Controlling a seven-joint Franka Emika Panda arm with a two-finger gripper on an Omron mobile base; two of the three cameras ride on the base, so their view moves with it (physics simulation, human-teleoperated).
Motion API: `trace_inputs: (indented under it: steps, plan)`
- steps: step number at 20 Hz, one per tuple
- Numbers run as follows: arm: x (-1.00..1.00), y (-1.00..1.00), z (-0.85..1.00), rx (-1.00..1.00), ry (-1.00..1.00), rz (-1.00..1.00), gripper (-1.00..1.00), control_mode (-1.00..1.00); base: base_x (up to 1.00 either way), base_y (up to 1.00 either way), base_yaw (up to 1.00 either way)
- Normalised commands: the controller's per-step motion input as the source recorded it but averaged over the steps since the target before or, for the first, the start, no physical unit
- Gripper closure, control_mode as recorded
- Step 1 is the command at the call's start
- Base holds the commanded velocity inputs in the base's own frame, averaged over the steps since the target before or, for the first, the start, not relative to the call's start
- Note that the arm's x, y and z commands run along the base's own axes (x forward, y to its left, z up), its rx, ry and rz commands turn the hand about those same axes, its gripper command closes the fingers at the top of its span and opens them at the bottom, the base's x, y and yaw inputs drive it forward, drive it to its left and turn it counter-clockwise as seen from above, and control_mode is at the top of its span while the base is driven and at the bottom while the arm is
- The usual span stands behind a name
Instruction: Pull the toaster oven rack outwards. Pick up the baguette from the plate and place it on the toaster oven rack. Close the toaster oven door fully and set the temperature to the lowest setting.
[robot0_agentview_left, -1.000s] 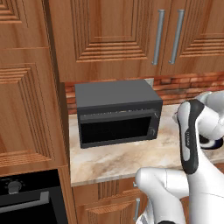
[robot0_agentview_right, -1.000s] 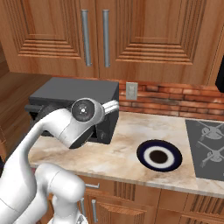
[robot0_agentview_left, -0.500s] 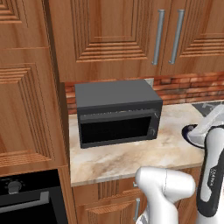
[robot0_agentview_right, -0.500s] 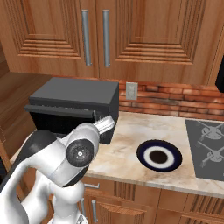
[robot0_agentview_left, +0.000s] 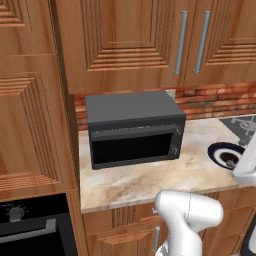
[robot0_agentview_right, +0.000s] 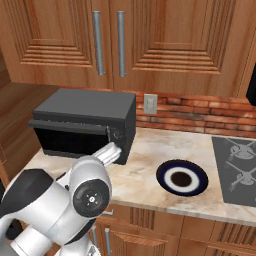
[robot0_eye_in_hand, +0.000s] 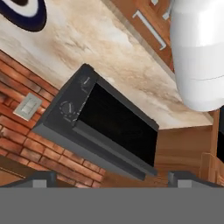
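Note:
The toaster oven stands on the counter against the brick wall, a dark grey box with a black front. Its door looks shut, and its dark window hides the rack. Two knobs sit on the control strip. The plate, navy-rimmed with a white ring, lies on the counter to the right of the toaster oven. I cannot make out the baguette; a small dark spot sits at the plate's middle. My gripper is open and empty, well back from the door, and the hand view is rolled over.
My white arm folds low in front of the counter edge. A stovetop lies right of the plate. A built-in black oven sits low on the left. Wooden cabinets hang above.
The arm has folded downward: its upper link has dropped away from the toaster oven's front in the right base view and swung off to the right edge in the left base view.

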Motion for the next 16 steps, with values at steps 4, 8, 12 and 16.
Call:
trace_inputs:
  steps: [4,8,12,16]
  plan:
    - [-0.06,0.18,-0.05,-0.03,-0.02,0.15,-1.00,-1.00,0.00,0.00,0.00]
    - [0.11,0.21,-0.13,0.00,-0.07,0.01,-1.00,-1.00,0.00,0.00,0.00]
    - [0.26,0.21,-0.15,0.00,-0.10,0.00,-1.00,-1.00,0.00,0.00,0.00]
    - [0.29,0.23,-0.23,0.00,-0.10,-0.09,-1.00,-1.00,0.00,0.00,0.00]
